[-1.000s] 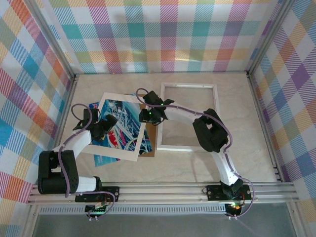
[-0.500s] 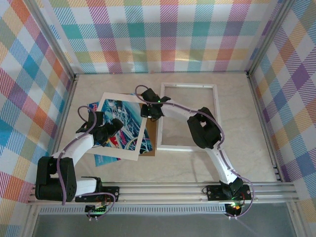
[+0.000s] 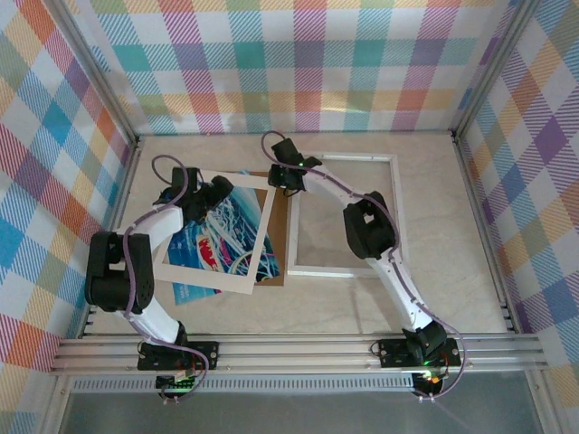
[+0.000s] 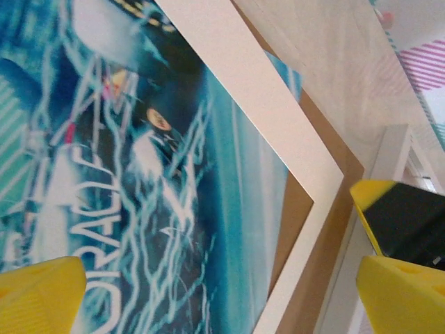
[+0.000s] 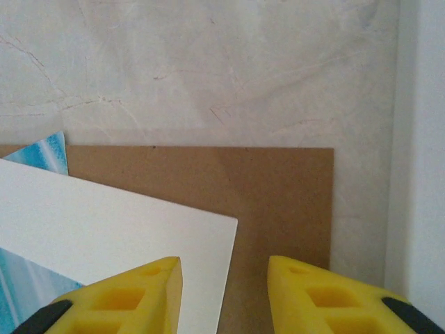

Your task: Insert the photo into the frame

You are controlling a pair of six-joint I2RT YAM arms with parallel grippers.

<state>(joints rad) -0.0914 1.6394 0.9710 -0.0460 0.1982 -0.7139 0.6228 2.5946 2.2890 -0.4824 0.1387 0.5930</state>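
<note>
Left tool (image 3: 213,193) gapes wide over the photo (image 3: 217,244), left of the frame (image 3: 335,270). Right tool (image 3: 287,177), partly open and empty, hovers above the mat (image 3: 260,242) corner. Risk: the overlying mat drags the photo askew.

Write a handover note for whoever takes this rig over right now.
Left pincer: wide open over the photo, holding nothing.
Right pincer: partly open above the mat corner and backing board, holding nothing.
The photo lies under the mat, left of the frame, which holds no photo.
Done: nothing placed. To do: move the photo into the frame.
</note>
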